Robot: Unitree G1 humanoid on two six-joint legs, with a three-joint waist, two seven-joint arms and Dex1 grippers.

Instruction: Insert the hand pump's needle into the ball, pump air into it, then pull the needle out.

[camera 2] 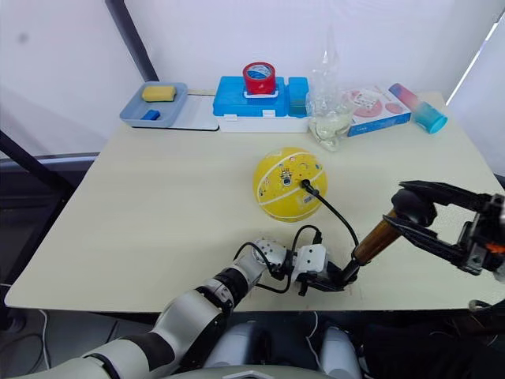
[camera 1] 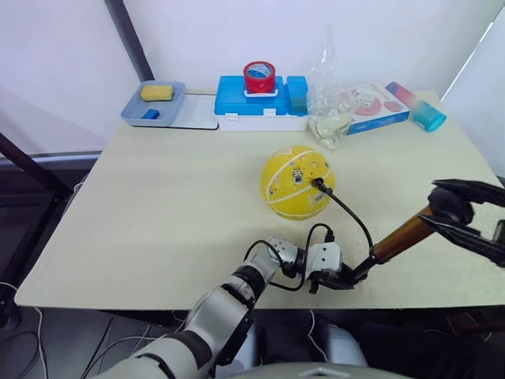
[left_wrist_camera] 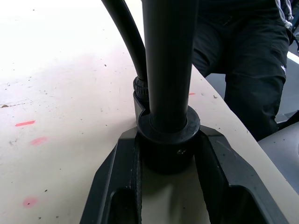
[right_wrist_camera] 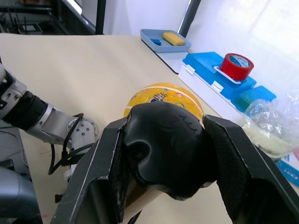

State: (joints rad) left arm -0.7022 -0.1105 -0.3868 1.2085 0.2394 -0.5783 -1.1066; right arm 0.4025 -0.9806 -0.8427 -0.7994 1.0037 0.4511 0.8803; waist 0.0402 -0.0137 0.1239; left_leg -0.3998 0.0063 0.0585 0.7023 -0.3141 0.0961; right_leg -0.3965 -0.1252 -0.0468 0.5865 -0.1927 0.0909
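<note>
The yellow ball [camera 1: 297, 181] rests mid-table, round. The needle's black fitting [camera 1: 318, 184] sits against its near right side; the pin itself is hidden. From there the thin black hose [camera 1: 351, 215] curves down to the hand pump's lower end. The gold pump tube [camera 1: 402, 235] slants up to the right from the table's front edge. My left gripper [camera 1: 341, 277] is shut on the pump's black base cap [left_wrist_camera: 168, 144], pinning it to the table. My right gripper [camera 1: 432, 205] is shut on the black handle [right_wrist_camera: 163, 144] at the pump's raised end.
Along the table's far edge stand a grey tray [camera 1: 168, 110] with a yellow sponge, a blue box [camera 1: 260, 103] topped by a red tape roll, a clear plastic bag [camera 1: 330, 110], a flat printed box [camera 1: 379, 106] and a cyan cylinder [camera 1: 430, 116]. The pump base lies near the front edge.
</note>
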